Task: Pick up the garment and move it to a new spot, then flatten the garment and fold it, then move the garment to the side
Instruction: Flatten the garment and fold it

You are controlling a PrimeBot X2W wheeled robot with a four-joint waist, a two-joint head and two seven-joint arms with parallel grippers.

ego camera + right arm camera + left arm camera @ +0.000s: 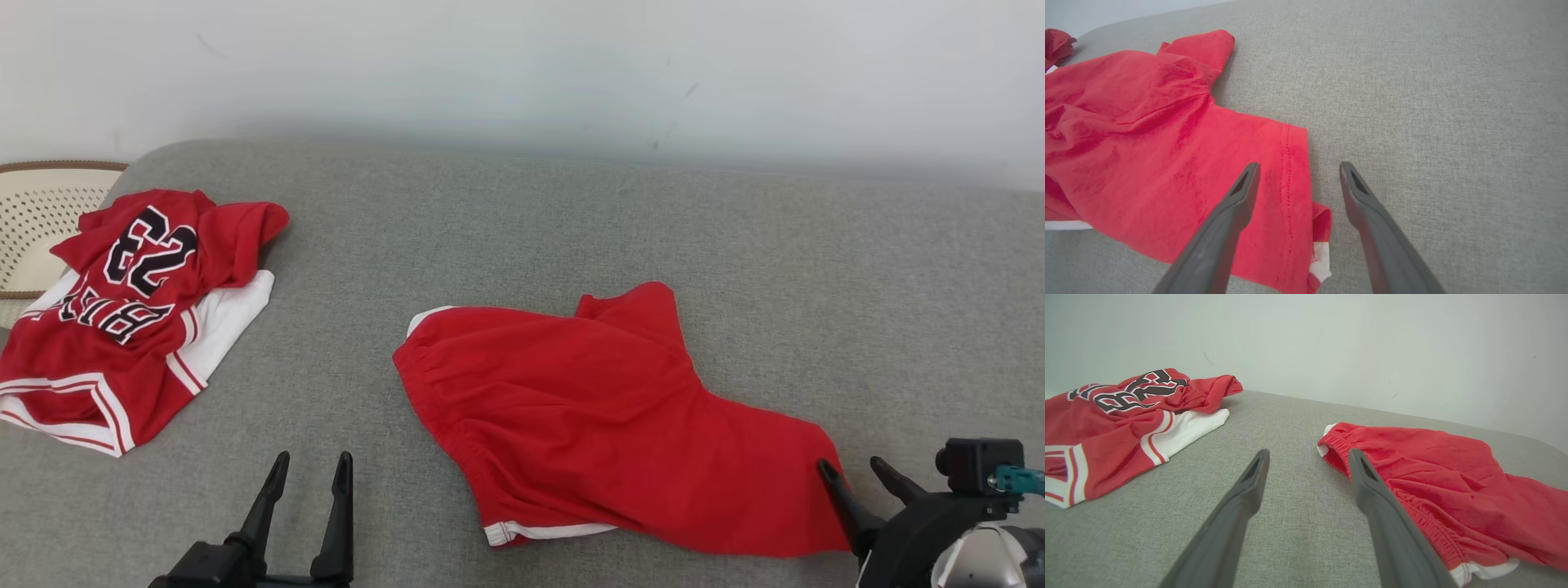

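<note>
Head view: the red shorts [604, 416] lie rumpled on the grey sofa [531, 220], with the left gripper [313, 459] spread and empty short of them and the right gripper [849, 464] spread at a leg end. Left wrist view: the elastic waistband [1337, 447] is near, and looks the place to pinch. Right wrist view: the stitched leg hem [1290, 171] lies between the parted jaws, corner tucked under; pinch it, then draw both ends apart.

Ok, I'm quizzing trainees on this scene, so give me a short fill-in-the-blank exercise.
The jersey on the left bears the number ____.
The left gripper and the right gripper are both ____.
The cushion under the red shorts is ____ in colour.
Missing: 23; open; grey.
</note>
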